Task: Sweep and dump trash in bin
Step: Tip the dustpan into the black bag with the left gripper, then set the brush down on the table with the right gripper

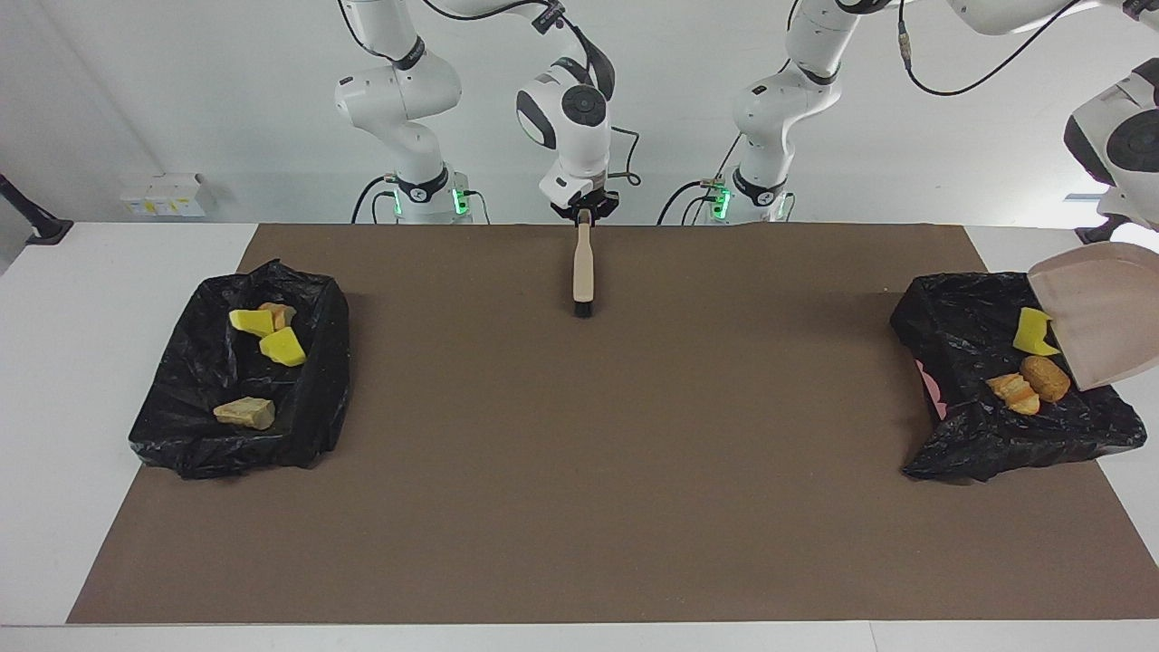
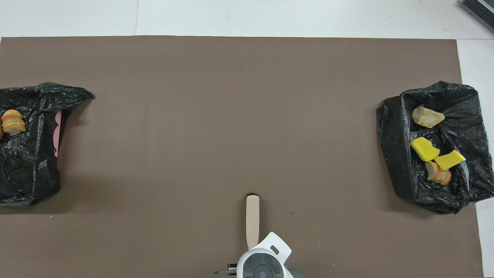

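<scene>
While the left gripper (image 1: 1097, 234) holds the beige dustpan (image 1: 1100, 317) tipped over the bin (image 1: 960, 317) at its end, the trash (image 1: 1044, 378) lies in that bin, just under the pan's lip.

Three scraps rest there, the yellow one against the pan's edge; four more lie in the other bin (image 1: 181, 435). The right gripper (image 1: 586, 213) sits at the handle end of the brush (image 1: 582, 272), whose long axis points away from the robots. I cannot tell whether it grips the handle.

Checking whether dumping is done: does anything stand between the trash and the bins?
Nothing visible does. Four scraps already lie in the bin at the right arm's end, three in the bin under the tilted dustpan.
</scene>
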You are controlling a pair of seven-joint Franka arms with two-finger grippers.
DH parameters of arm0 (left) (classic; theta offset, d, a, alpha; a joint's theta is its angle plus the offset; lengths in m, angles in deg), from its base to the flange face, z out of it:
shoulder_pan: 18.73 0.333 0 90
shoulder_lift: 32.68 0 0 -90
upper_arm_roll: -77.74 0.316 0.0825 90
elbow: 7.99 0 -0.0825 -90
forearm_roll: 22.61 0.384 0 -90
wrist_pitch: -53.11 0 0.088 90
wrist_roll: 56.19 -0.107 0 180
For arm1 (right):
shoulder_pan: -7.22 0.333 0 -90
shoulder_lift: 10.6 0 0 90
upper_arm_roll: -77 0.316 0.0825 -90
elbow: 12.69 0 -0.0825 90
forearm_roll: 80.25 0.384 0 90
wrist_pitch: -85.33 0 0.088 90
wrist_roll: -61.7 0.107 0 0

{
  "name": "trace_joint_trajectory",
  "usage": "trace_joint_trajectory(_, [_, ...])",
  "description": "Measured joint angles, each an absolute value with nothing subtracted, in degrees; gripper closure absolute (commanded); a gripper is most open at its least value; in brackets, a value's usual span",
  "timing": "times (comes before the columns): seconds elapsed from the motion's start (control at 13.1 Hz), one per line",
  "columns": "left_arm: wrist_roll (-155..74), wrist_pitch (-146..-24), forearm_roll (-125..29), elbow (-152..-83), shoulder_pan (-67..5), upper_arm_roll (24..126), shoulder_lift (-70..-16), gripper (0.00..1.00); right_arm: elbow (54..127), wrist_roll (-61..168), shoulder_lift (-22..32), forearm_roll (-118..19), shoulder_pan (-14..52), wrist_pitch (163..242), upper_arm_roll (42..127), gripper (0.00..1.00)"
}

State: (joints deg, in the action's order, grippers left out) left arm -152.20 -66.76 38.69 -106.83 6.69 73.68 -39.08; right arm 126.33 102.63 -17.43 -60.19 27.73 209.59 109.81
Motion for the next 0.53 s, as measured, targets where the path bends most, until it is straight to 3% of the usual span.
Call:
trace_joint_trajectory(0.23, [-152.18,-66.64,38.97,-107.29,6.64,73.68,-35.81,1.00,122.59,102.64,-16.81,-60.16,23.22,209.74,109.41,0.31])
trace_joint_trajectory(0.53, [-149.77,-63.79,37.42,-108.22,4.78,73.21,-34.68,1.00,115.58,101.21,-16.60,-61.33,13.13,207.60,109.06,0.02])
